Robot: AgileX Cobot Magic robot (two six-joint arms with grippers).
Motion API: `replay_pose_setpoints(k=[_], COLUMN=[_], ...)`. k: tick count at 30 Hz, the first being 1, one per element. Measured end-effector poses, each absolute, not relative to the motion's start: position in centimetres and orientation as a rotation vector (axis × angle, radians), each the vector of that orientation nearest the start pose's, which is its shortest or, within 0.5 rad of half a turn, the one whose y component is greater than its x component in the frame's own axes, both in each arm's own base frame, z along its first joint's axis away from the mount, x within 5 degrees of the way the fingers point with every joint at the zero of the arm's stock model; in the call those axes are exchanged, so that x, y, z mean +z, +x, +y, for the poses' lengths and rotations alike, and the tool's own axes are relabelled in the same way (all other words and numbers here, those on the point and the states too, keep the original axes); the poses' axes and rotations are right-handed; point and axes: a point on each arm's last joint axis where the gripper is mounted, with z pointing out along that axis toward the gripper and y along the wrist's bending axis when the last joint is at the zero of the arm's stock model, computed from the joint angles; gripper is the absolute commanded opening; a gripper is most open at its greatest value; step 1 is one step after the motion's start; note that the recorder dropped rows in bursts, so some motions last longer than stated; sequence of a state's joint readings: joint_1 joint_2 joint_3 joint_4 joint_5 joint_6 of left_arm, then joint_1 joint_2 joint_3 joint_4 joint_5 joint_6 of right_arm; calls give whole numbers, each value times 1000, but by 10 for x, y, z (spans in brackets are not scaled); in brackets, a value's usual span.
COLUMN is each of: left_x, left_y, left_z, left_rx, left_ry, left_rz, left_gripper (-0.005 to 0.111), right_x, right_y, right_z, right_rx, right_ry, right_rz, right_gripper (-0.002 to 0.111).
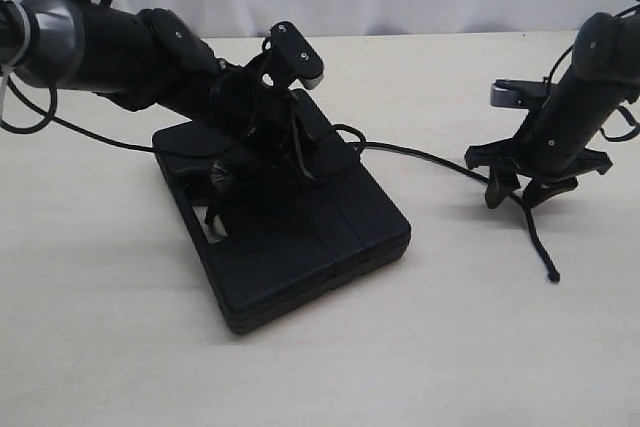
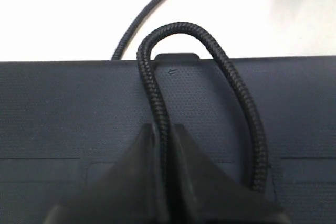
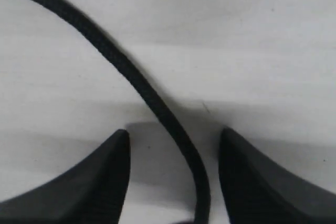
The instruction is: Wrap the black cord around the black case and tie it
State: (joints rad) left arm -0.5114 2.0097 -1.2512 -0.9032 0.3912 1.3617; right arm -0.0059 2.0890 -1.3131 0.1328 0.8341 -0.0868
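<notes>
Our left end effector (image 2: 161, 129) pinches the thin black braided cord (image 2: 236, 93) shut over the flat black plastic case (image 2: 63, 108), which lies in the middle of the tabletop (image 1: 100, 347). Our right end effector (image 3: 174, 132) stands open around the cord. We should close it gently, then pull.

Bright, even light — the counter (image 2: 63, 14) blows out white in the left wrist view. Shadows lie soft under the case (image 1: 330, 237). Close up, the right hand (image 3: 173, 145) blurs.
</notes>
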Motion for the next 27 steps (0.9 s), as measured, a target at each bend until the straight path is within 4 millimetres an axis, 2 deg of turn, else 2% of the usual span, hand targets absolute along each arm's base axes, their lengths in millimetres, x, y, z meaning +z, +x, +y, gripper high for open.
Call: replay_pose_setpoints(k=[3, 4, 5, 11, 13, 15, 18, 21, 24, 27], left_x=[154, 154, 154, 154, 154, 153, 153, 154, 159, 175], left_y=[351, 351, 351, 351, 351, 346, 342, 339, 335, 333], left_z=[-228, -228, -228, -228, -228, -230, -231, -233, -237, -244], left_rx=[-379, -377, -375, -375, -376, -393, -378, -387, -407, -306], left_ry=[1301, 1300, 1304, 1303, 1315, 1457, 1612, 1710, 1793, 1826], left_rz=[2099, 2099, 2097, 2097, 2092, 2026, 1912, 1803, 1669, 1537], left_gripper=[0, 0, 0, 0, 0, 0, 0, 0, 0, 0], right_x=[115, 113, 113, 117, 133, 175, 194, 202, 202, 198], right_y=[386, 387, 388, 394, 402, 420, 430, 434, 438, 436], right_z=[6, 6, 5, 22, 27, 35, 45, 49, 53, 71], right_rx=[133, 132, 140, 418, 493, 601, 752, 846, 839, 858], right_ry=[-5, -15, -46, -48, -74, -56, -74, -19, -7, -59], right_rz=[3082, 3080, 3074, 3004, 2906, 2674, 2513, 2435, 2416, 2431], right_gripper=[20, 6, 4, 4, 4, 4, 4, 4, 4, 4])
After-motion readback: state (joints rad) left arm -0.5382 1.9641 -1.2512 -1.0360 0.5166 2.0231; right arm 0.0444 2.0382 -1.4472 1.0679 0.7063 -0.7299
